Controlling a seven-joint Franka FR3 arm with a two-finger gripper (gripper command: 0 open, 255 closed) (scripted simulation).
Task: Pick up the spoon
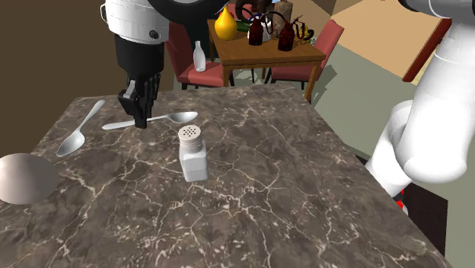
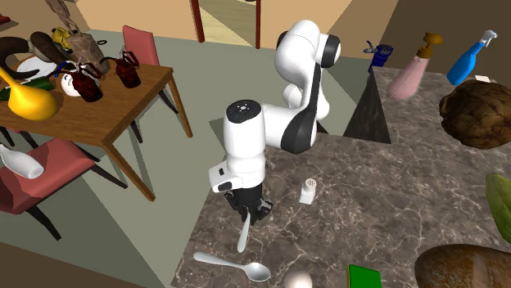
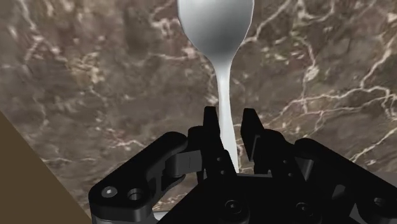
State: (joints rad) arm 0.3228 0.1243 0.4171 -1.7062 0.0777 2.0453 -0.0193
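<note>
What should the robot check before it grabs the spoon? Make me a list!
1. The gripper is at the handle of the spoon: ok.
2. The handle sits between the fingers: ok.
3. The fingers are shut on it: not ok, a gap shows beside one.
4. The shaker stands apart from the gripper: ok.
5. The other spoon lies apart: ok.
6. The fingers are low enough to the table: cannot tell.

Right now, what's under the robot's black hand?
A spoon lies on the marbled table. Its handle runs between the open fingers of the gripper, and its round end sticks out in front. The bit of handle right below the gripper is covered.
</note>
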